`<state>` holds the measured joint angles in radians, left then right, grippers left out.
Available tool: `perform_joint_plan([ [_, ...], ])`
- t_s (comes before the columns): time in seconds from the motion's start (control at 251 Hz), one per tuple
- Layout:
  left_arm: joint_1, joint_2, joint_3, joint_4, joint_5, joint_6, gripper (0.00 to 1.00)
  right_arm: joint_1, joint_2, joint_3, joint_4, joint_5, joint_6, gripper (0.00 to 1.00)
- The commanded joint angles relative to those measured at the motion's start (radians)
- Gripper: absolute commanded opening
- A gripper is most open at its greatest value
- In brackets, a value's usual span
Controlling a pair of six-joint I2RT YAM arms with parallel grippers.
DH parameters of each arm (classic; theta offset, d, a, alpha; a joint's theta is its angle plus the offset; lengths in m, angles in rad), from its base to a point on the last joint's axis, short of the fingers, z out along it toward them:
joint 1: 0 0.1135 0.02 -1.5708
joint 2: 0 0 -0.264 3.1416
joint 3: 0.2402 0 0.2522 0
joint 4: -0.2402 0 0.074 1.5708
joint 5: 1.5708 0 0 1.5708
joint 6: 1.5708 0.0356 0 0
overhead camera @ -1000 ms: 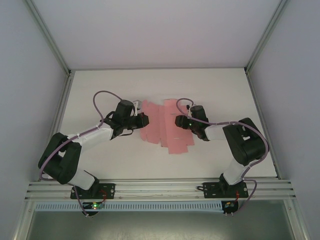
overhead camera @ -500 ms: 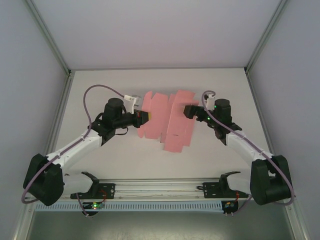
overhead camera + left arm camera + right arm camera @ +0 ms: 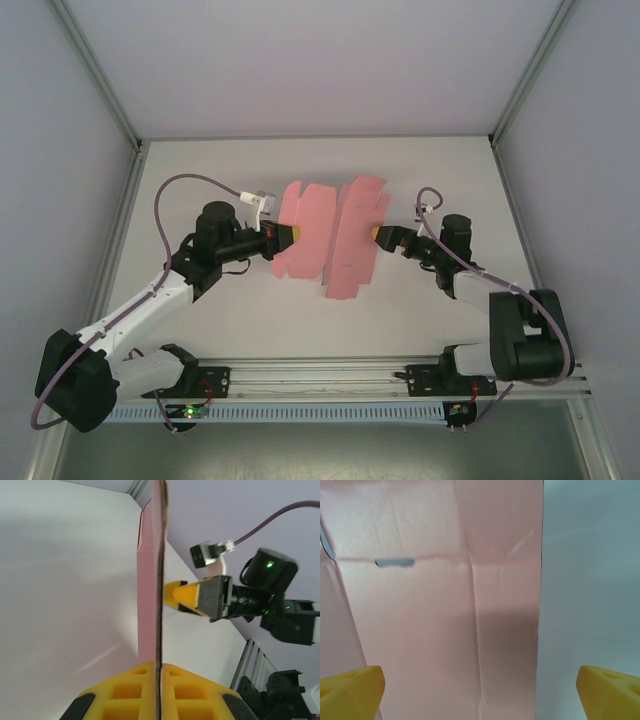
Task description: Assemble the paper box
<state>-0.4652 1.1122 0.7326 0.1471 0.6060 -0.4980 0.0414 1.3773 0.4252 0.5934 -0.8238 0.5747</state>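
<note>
The paper box [image 3: 325,235] is a flat pink die-cut sheet with flaps and fold lines, held up off the white table and bent along a middle crease. My left gripper [image 3: 278,238] is shut on its left edge. In the left wrist view the card [image 3: 149,605] stands edge-on, clamped between the yellow fingers [image 3: 125,692]. My right gripper [image 3: 380,237] is at the sheet's right edge, open. Its yellow fingertips [image 3: 350,690] sit wide apart, with a creased pink panel [image 3: 445,630] just in front of them. Across the sheet, the left wrist view shows that right gripper [image 3: 185,597].
The white table [image 3: 200,330] is enclosed by grey side walls and aluminium corner posts [image 3: 525,85]. A metal rail [image 3: 320,378] carrying both arm bases runs along the near edge. Purple cables loop over each arm.
Both arms have stretched outward and the sheet has come up off the table. My right gripper has moved up at the sheet's right edge. The left gripper has risen with the sheet's edge.
</note>
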Motion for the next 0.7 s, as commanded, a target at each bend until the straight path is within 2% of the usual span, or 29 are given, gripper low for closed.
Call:
perform_joint_plan([
  [0.0,-0.009,-0.037,0.002,0.078,0.030,-0.024,0.00,-0.004,0.049,-0.010,0.192,-0.118,0.056,0.97],
  [0.216,-0.010,-0.040,0.003,0.124,0.041,-0.074,0.00,0.000,0.149,-0.013,0.339,-0.161,0.106,0.95],
  [0.343,-0.012,-0.046,0.011,0.101,0.004,-0.084,0.00,0.006,0.199,-0.014,0.468,-0.203,0.184,0.84],
  [0.479,-0.012,-0.062,0.002,0.068,-0.081,-0.080,0.00,0.006,0.208,-0.021,0.462,-0.201,0.198,0.74],
  [0.654,-0.011,-0.082,-0.015,0.048,-0.139,-0.073,0.00,0.009,0.197,-0.021,0.452,-0.202,0.198,0.40],
  [0.694,-0.012,-0.086,-0.023,0.053,-0.143,-0.075,0.00,0.013,0.194,-0.020,0.454,-0.212,0.198,0.36],
])
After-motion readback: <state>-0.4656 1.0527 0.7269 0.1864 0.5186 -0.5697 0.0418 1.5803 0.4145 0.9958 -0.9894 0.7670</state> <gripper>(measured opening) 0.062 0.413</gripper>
